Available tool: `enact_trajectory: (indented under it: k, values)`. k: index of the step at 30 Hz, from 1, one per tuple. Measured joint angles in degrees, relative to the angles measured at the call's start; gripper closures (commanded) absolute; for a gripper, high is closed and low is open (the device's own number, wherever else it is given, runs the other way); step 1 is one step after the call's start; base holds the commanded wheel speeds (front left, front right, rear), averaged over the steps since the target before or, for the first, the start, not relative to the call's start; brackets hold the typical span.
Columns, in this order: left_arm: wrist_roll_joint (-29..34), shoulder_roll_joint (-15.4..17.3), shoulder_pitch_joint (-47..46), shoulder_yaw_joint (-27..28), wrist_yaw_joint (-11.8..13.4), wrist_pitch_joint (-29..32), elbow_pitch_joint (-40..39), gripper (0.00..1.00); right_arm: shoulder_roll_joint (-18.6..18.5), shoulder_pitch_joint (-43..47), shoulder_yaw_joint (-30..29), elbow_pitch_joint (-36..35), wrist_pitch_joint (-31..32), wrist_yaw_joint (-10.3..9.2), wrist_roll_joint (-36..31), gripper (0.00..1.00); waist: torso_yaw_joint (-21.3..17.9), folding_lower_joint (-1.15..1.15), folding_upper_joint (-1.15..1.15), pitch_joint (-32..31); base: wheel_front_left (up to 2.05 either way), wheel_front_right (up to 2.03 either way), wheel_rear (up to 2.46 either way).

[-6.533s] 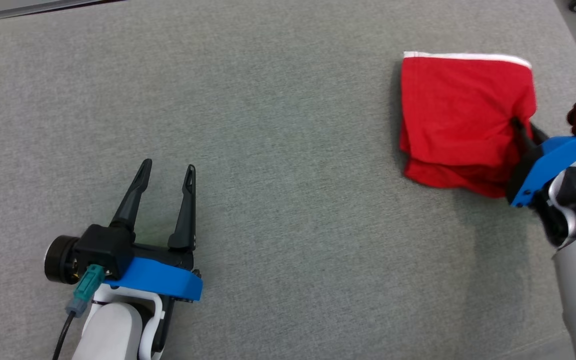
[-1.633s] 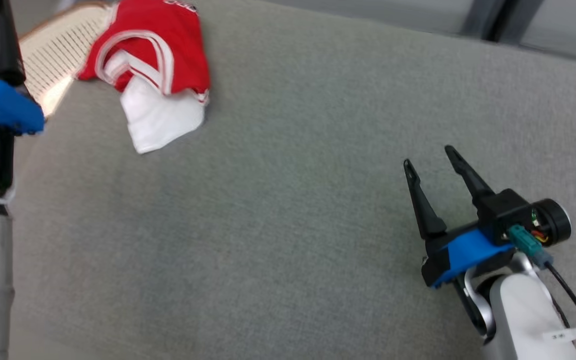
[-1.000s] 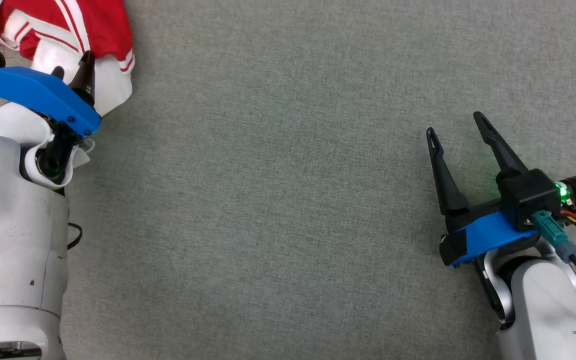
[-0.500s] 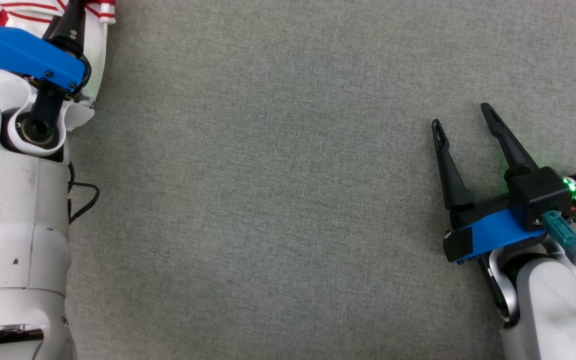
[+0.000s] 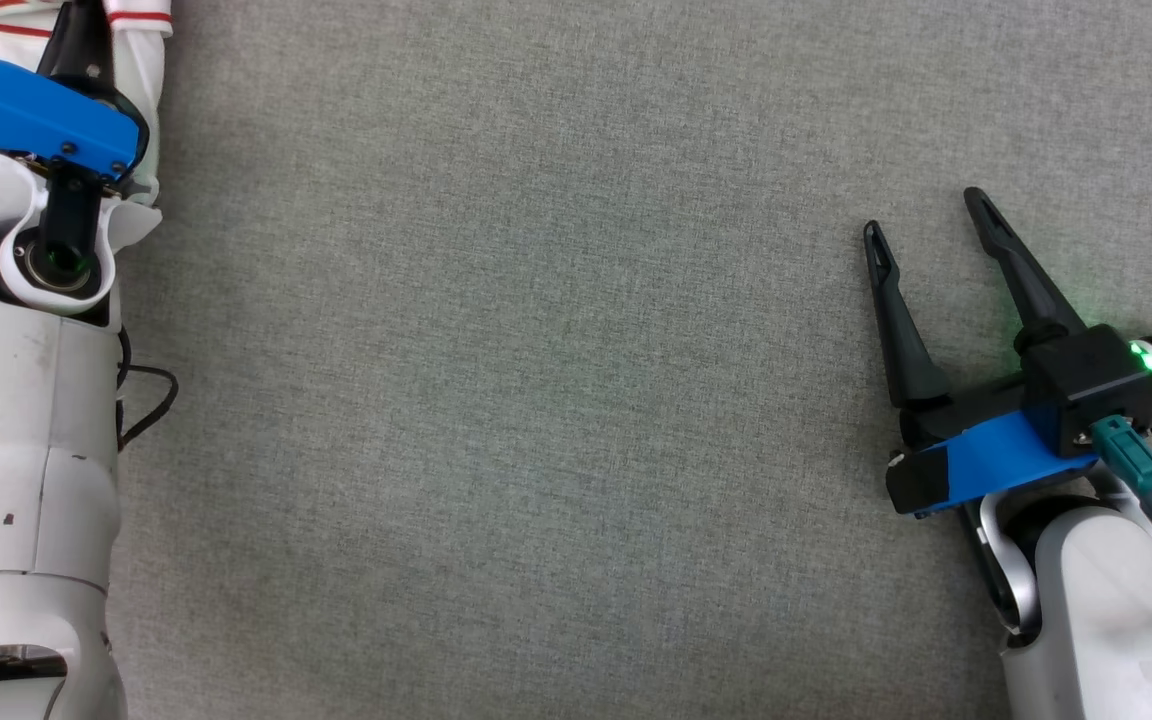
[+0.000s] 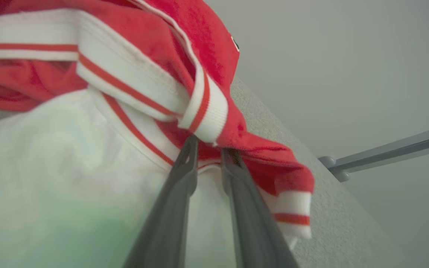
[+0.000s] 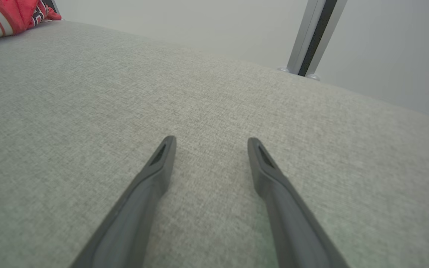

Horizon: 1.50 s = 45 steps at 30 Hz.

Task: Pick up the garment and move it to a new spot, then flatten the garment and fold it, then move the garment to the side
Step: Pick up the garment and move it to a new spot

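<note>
Left gripper (image 6: 210,149) has gone from standing short of the pile to being nosed into it, fingers drawn in from wide; right gripper has gone from nearly closed on red cloth to wide open and empty, and part of the shift in the head view is the camera's own. Left side: the garment (image 6: 125,85), red with white ribbed bands striped red and a white panel, lies crumpled right at the left fingertips, with the white panel under the fingers and a banded fold draped over the tips. Left fingers are narrow, a slim gap between them, tips hidden under that fold; cannot tell whether cloth is truly pinched yet. Ahead and to the right of this gripper the grey fabric table (image 5: 536,350) runs to its edge. Centre: bare grey cloth between the two arms. Right side: right gripper (image 5: 924,212) hovers low over the table, fingers spread wide, nothing between them; the garment is well off to its left, far from its tips, and a metal post (image 7: 313,33) stands beyond the table edge ahead of it. Step in hand, as I judge it: the first pick-up, grasp being made. Next move calls for a firm pinch on the fold, then a lift clear and a carry toward the open middle. Flattening and folding not begun. Count: one garment, two grippers, two fingers each, one post.
</note>
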Motion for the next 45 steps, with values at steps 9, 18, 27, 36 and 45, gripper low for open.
enact_trajectory:
  k: [9, 18, 27, 36, 45]
  values:
    - [-0.4, 2.3, -0.2, -3.8, 0.0, -4.9, -0.4, 1.00, 0.0, -0.3, -0.4, 1.2, -0.5, 0.00, 0.2, 0.00, 0.0, 0.00, 0.00, -0.8, 0.00, 0.00, 0.00]
    - [-0.5, 7.3, 0.6, -9.6, 0.0, -8.6, -5.6, 1.00, 0.0, -0.3, -0.4, 5.4, -2.8, -0.01, 2.4, 0.00, 0.4, 0.01, 0.00, -5.3, 0.00, 0.00, 0.00]
    - [0.0, 12.8, 0.8, -16.5, 0.0, -7.0, -14.7, 1.00, -0.1, 0.1, 0.5, 12.3, -7.1, -0.01, 7.6, 0.00, -1.2, 0.01, 0.00, -13.9, 0.00, 0.00, 0.00]
    - [1.1, 14.1, 0.2, -23.2, 0.0, -2.0, -26.7, 1.00, -0.1, 3.6, -0.9, 19.4, -11.3, 0.00, 12.1, 0.00, -6.6, 0.00, 0.00, -23.4, 0.00, 0.00, 0.00]
    - [-1.0, 7.5, -2.1, -25.6, 0.8, 0.4, -38.5, 1.00, -0.1, 5.5, -3.4, 22.8, -13.2, -0.01, 14.0, 0.00, -14.2, -0.01, 0.00, -29.3, 0.00, 0.00, 0.00]
